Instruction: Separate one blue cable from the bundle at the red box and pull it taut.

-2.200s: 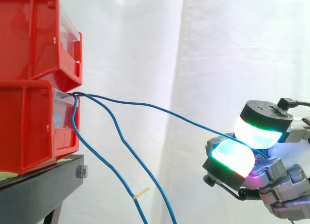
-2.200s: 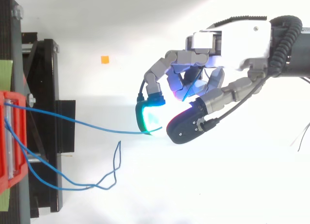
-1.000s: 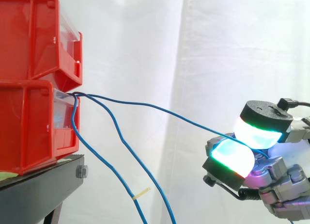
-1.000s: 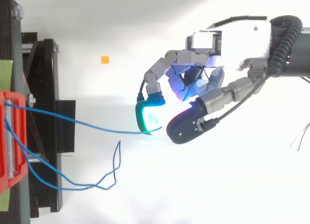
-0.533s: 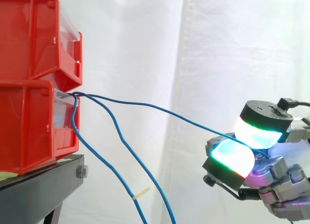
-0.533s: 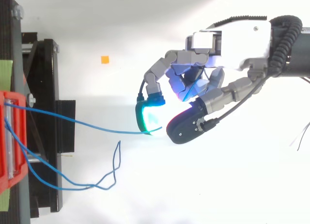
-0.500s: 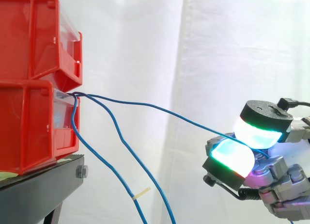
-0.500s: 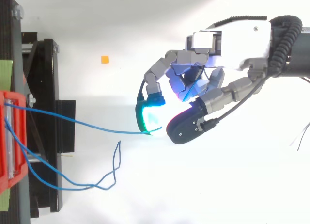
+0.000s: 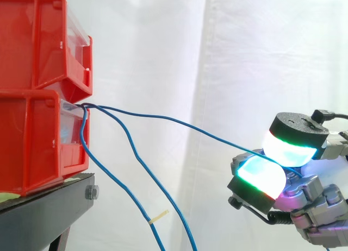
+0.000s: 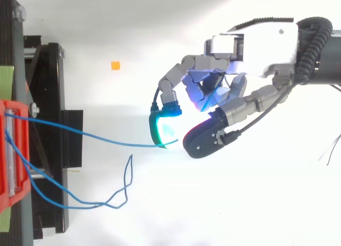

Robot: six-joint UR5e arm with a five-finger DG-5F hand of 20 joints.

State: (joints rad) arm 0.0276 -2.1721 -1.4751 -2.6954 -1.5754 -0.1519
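- Nothing has shifted since the earlier frames: the hand (image 10: 254, 46) is placed as before, fingers curled, two glowing pads (image 9: 262, 175) pinching one blue cable (image 9: 179, 122).
- Side view: that cable runs from the lower red box (image 9: 32, 137), gently bowed (not quite straight). The loose cables (image 9: 138, 159) hang below, and one carries a tan tag (image 9: 159, 217).
- Top view: their slack loops beside the black stand (image 10: 48, 97), and an orange square (image 10: 115, 65) lies further off.

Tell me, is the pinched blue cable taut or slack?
Slack: the blue cable bends in a curve between the red bin and the robot hand, not a straight line.

The hand (image 10: 256, 43) pinches one blue cable (image 10: 96, 137) — it runs, gently curved, to the red box (image 10: 13, 201).
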